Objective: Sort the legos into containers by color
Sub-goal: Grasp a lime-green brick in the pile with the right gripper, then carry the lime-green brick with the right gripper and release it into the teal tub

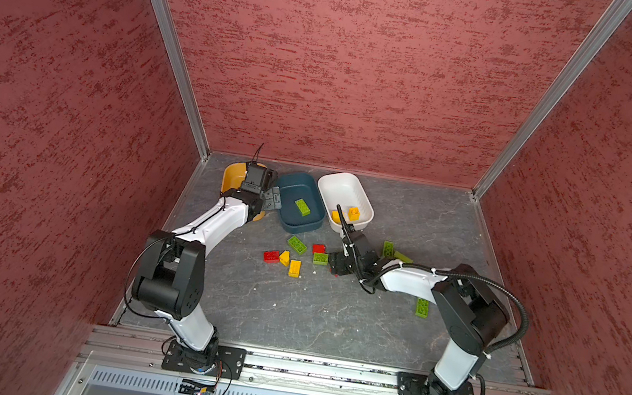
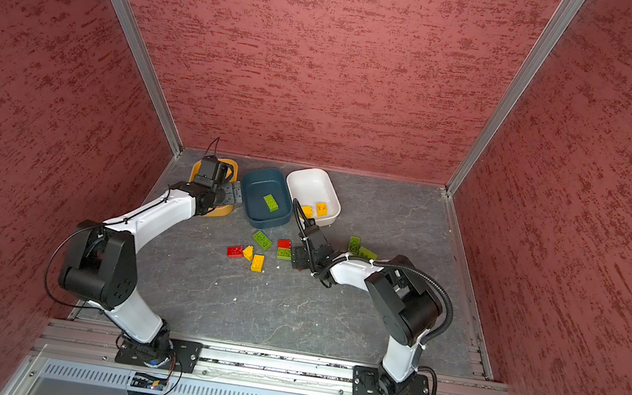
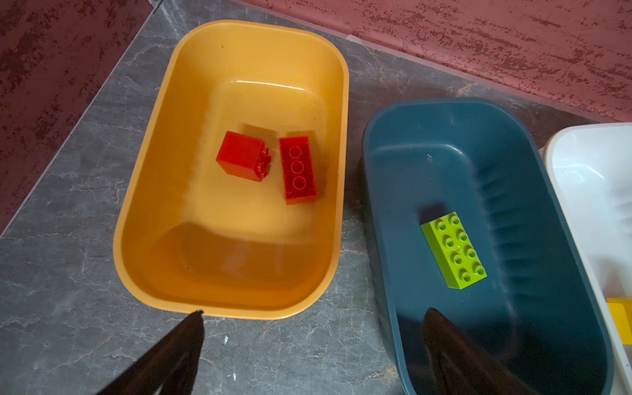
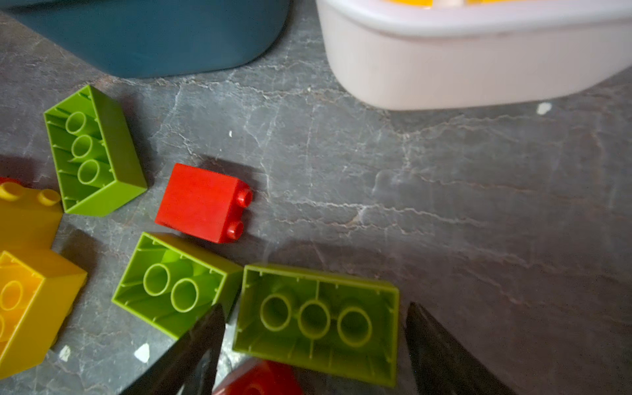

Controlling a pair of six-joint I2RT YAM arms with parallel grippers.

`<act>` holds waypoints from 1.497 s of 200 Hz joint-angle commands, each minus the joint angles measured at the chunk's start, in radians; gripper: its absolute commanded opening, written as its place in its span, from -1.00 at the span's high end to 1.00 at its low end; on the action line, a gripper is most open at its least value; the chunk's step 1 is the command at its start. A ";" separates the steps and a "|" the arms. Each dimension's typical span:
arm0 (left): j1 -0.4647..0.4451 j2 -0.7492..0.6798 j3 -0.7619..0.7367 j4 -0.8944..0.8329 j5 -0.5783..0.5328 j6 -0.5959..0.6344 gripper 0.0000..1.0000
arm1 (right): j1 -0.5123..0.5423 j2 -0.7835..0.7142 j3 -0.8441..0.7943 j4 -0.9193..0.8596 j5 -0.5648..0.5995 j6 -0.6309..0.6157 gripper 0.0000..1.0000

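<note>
Right wrist view: upturned green lego lies lengthwise inside right claw

Three containers are in view, a mustard tub, a teal tub and a white tub, along with seven green bricks, five red bricks and four yellow bricks.

Red legos are sitting in the mustard tub, a green lego in the teal tub, yellow legos in the white tub; loose legos are lying nearby.
</note>
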 commanded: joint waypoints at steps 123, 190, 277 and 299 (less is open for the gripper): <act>-0.006 -0.125 -0.068 0.003 0.040 -0.050 -0.99 | 0.017 -0.098 0.005 0.109 -0.084 -0.139 -0.06; -0.002 -0.140 -0.074 0.001 0.053 -0.052 -0.99 | 0.020 -0.059 0.132 0.268 -0.223 -0.203 -0.04; 0.012 -0.159 -0.090 -0.015 0.051 -0.070 -0.99 | 0.020 0.320 0.593 0.083 -0.098 -0.151 -0.22; 0.017 -0.161 -0.095 -0.015 0.058 -0.078 -0.99 | 0.019 0.371 0.679 0.032 -0.074 -0.158 -0.35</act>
